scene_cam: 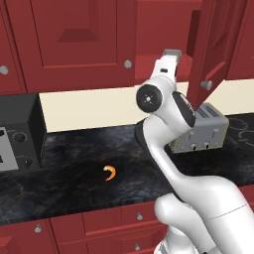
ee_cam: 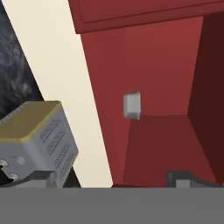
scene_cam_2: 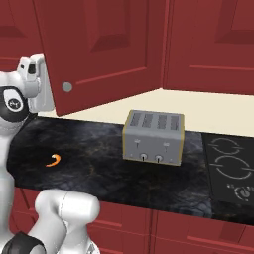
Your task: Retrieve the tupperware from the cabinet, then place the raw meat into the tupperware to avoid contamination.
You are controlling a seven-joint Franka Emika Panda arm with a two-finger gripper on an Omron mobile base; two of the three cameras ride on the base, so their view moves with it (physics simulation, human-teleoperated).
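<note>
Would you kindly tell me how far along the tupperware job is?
Done: the cabinet door stands open. In hand: the open claw faces the tupperware on the shelf, not touching it. Left: take it out, then put the raw meat, lying on the counter, inside.

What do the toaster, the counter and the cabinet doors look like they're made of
Toaster: likely brushed metal, matte silver-grey with brassy edges. Counter: looks like polished dark stone, black with pale and orange veins. Cabinet doors: probably painted wood, even dark red, raised panels, no visible grain.

arm raised high and bent; its fingers (ee_cam: 181,178) spread wide, holding nothing.
</note>
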